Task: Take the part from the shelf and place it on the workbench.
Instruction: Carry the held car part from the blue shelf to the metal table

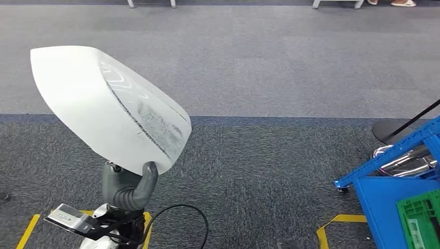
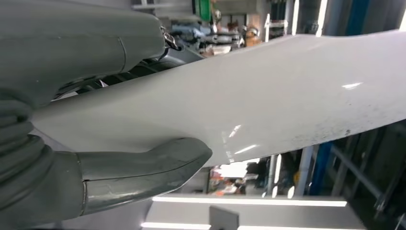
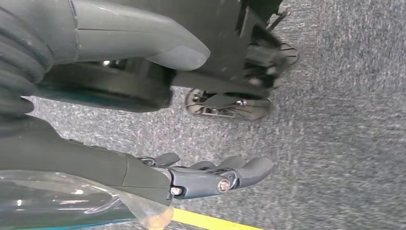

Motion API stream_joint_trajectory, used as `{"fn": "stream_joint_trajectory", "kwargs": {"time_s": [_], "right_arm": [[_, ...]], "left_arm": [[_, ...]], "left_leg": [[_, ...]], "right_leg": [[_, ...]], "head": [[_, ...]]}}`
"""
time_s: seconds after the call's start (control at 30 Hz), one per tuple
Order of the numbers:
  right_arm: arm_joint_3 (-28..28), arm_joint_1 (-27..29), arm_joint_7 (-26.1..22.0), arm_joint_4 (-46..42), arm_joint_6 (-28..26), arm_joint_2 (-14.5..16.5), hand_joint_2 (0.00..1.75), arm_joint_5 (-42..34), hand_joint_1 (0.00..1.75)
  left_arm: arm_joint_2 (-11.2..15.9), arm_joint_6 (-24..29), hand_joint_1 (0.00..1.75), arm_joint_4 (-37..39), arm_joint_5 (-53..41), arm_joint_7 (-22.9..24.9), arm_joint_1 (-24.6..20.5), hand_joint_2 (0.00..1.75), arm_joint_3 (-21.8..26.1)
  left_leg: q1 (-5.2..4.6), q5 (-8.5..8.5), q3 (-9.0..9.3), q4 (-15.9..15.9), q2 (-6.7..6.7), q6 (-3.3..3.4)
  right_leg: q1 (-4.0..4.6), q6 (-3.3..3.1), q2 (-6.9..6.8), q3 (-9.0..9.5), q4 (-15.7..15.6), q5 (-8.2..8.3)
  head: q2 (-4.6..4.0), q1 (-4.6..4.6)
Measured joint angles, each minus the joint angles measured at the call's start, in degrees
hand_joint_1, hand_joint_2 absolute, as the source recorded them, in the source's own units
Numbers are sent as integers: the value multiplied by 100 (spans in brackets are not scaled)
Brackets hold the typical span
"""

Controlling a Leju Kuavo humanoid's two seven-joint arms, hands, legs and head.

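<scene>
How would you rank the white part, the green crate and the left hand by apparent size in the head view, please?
1. white part, largest, though nearest the camera.
2. left hand.
3. green crate, cut off by the frame, so unsure.

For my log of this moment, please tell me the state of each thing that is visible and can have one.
white part: held up off the floor, tilted, dark scuffs on one face
left hand: grips the white part at its lower edge, thumb pressed on it
right hand: holds nothing, fingers apart, above the carpet
green crate: sits in the blue cart
</scene>
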Motion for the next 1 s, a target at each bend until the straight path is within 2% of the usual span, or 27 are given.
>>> {"fn": "stream_joint_trajectory", "kwargs": {"time_s": [0.03,0.07,0.1,0.13,0.17,0.2,0.23,0.27,0.3,0.33,0.4,0.43,0.53,0.6,0.63,0.67,0.7,0.73,0.8,0.83,0.87,0.93,1.0], "right_arm": [[0,11,-13,1,-3,0,175,-2,0],[0,21,-18,1,-3,0,175,-2,0],[0,29,-11,2,-3,0,175,2,0],[0,30,2,2,-2,0,175,8,0],[1,27,14,2,-2,0,175,11,0],[1,21,21,2,-3,0,175,12,0],[2,18,25,2,-4,0,175,13,0],[2,18,22,2,-6,0,175,13,0],[2,15,15,2,-8,0,175,13,0],[3,14,10,2,-9,0,175,16,0],[15,12,12,2,-9,3,175,28,0],[23,12,19,2,-10,7,175,31,0],[37,9,24,2,-18,15,175,25,0],[37,9,24,2,-20,15,175,23,0],[43,13,37,2,-16,15,175,27,0],[48,18,38,2,-15,15,175,25,0],[55,18,35,2,-15,16,175,24,0],[63,17,29,2,-14,16,175,23,0],[69,4,-7,2,-17,17,175,18,0],[72,2,-15,2,-17,16,175,16,0],[75,1,-19,2,-16,16,175,14,0],[83,-8,-20,2,-13,16,175,12,0],[88,-22,-22,1,-10,16,175,12,0]], "left_arm": [[0,-21,175,1,-8,1,0,175,1],[1,-44,175,1,-21,1,2,175,2],[2,-64,175,1,-35,1,3,175,2],[2,-80,175,1,-49,0,4,175,2],[3,-90,175,1,-57,0,3,175,2],[3,-94,175,1,-62,0,2,175,2],[3,-93,175,1,-66,0,1,175,2],[3,-92,175,1,-68,0,-1,175,3],[2,-91,175,1,-69,0,-1,175,3],[2,-89,175,1,-70,0,1,175,4],[2,-85,175,1,-70,0,14,175,4],[3,-81,175,1,-70,0,19,175,4],[3,-70,175,1,-71,0,14,175,2],[3,-70,175,1,-70,0,11,175,3],[3,-70,175,1,-70,0,8,175,2],[4,-66,175,1,-69,0,9,175,2],[6,-62,175,1,-69,0,10,175,2],[7,-58,175,1,-69,0,10,175,1],[7,-55,175,1,-69,0,3,175,2],[5,-55,175,1,-70,0,-2,175,2],[4,-55,175,1,-70,0,-5,175,2],[3,-55,175,1,-70,0,0,175,4],[0,-55,175,1,-72,0,-7,175,6]], "left_leg": [[1,1,-4,1,-65,11],[0,0,-4,2,-134,16],[1,0,-2,4,-207,17],[3,-2,4,9,-283,14],[9,-7,12,19,-357,5],[17,-18,13,37,-426,-12],[16,-32,5,63,-487,-36],[13,-46,-11,94,-538,-60],[10,-50,-39,118,-579,-88],[10,-43,-66,131,-619,-115],[31,-15,-107,133,-706,-175],[31,-26,-122,153,-673,-207],[10,-131,-177,299,-413,-265],[9,-158,-195,342,-371,-271],[16,-285,-317,601,-313,-286],[27,-391,-481,948,-247,-301],[36,-385,-541,1086,-167,-302],[39,-324,-534,1097,-55,-291],[-13,-40,-197,431,160,-219],[-40,-20,-117,253,230,-188],[-62,-50,-103,196,247,-163],[-51,-37,-110,154,137,-107],[-20,-9,-88,101,31,-40]], "right_leg": [[-1,10,78,-211,416,-169],[-1,20,109,-400,755,-263],[-1,27,121,-514,915,-247],[-4,32,128,-523,848,-111],[-12,34,153,-422,558,114],[-29,37,235,-262,155,345],[-45,41,356,-107,-207,499],[-63,40,476,11,-475,574],[-73,29,560,77,-602,580],[-69,9,577,98,-622,557],[-59,-49,490,118,-622,570],[-60,-79,436,125,-628,579],[-78,-147,321,153,-648,586],[-77,-156,309,155,-648,582],[-71,-168,259,160,-648,575],[-63,-182,149,172,-647,559],[-53,-190,16,194,-647,537],[-44,-194,-127,224,-647,510],[-14,-152,-291,270,-641,460],[0,-125,-338,279,-642,443],[13,-93,-391,287,-648,430],[8,-29,-451,306,-661,399],[-6,19,-244,213,-444,230]], "head": [[0,7],[0,10],[0,11],[0,11],[0,10],[0,12],[0,13],[0,16],[1,15],[1,13],[1,11],[0,8],[0,-39],[0,-53],[0,-58],[0,-64],[0,-69],[0,-73],[0,-75],[0,-69],[0,-63],[0,-53],[0,-37]]}}
